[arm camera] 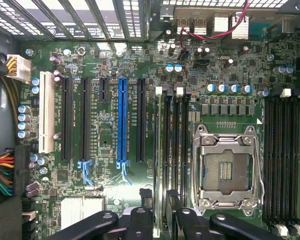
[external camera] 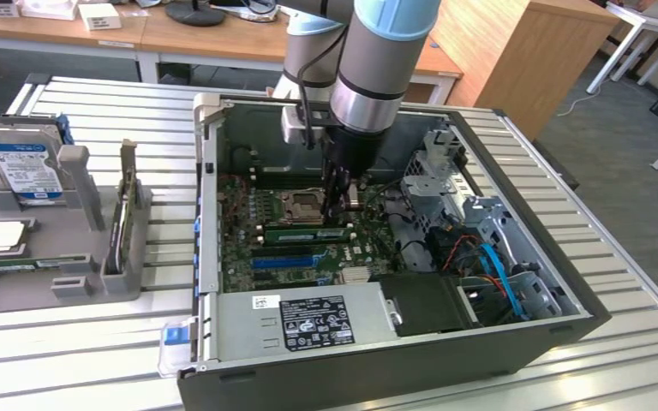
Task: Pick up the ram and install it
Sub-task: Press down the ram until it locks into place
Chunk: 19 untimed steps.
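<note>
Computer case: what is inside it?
The motherboard, an empty processor socket, and the ram on edge beside it, under the gripper. The arm covers part of the motherboard.

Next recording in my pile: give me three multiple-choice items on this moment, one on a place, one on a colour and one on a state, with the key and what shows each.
1. Where is the gripper?
A. over the grey holder
B. inside the open computer case, above the motherboard
C. over the wooden desk

2. What colour is the one coloured slot standing between black expansion slots?
A. red
B. yellow
C. blue

3. In what state is the processor socket?
A. empty
B. filled with a chip
C. covered by a cooler

Key:
1 B, the arm reaches down into the case and the gripper hangs over the board.
2 C, the long slot in the wrist view is plainly blue.
3 A, the socket's bare contact field shows inside its metal frame.
</note>
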Each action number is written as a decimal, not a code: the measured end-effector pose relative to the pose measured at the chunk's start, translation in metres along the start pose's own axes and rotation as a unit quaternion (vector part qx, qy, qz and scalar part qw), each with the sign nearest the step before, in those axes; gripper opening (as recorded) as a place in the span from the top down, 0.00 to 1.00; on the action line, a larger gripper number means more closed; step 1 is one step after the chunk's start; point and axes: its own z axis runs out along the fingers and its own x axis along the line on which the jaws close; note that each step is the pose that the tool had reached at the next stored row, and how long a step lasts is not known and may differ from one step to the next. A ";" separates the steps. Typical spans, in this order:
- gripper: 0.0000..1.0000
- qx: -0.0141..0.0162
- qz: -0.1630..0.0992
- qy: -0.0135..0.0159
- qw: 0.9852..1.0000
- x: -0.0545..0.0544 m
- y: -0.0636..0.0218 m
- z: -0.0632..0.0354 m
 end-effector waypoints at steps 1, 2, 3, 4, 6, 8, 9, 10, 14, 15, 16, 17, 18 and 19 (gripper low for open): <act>0.75 0.000 0.000 0.000 1.000 0.000 0.0000 0.0000; 0.75 0.000 0.000 0.000 1.000 0.000 0.0000 0.0000; 0.75 0.000 0.000 0.000 1.000 0.000 0.0000 0.0000; 0.75 0.000 0.000 0.000 1.000 0.000 0.0000 0.0000; 0.75 0.000 0.000 0.000 1.000 0.000 0.0000 0.0000; 0.82 0.000 0.000 0.000 1.000 0.000 0.0000 0.0000; 0.88 0.000 0.000 0.000 1.000 0.000 0.0000 0.0000; 0.88 0.000 0.000 0.000 1.000 0.000 0.0000 0.0000; 0.89 0.000 0.000 0.000 1.000 0.000 0.0000 0.0000; 0.89 0.000 0.000 0.000 1.000 0.000 0.0000 0.0000; 0.89 0.000 0.000 0.000 1.000 0.000 -0.0001 0.0000; 0.89 0.000 0.000 0.000 1.000 0.000 -0.0009 0.0000; 0.89 0.000 0.000 0.000 1.000 0.000 -0.0024 -0.0001; 0.89 0.000 0.000 0.000 1.000 0.000 -0.0043 -0.0001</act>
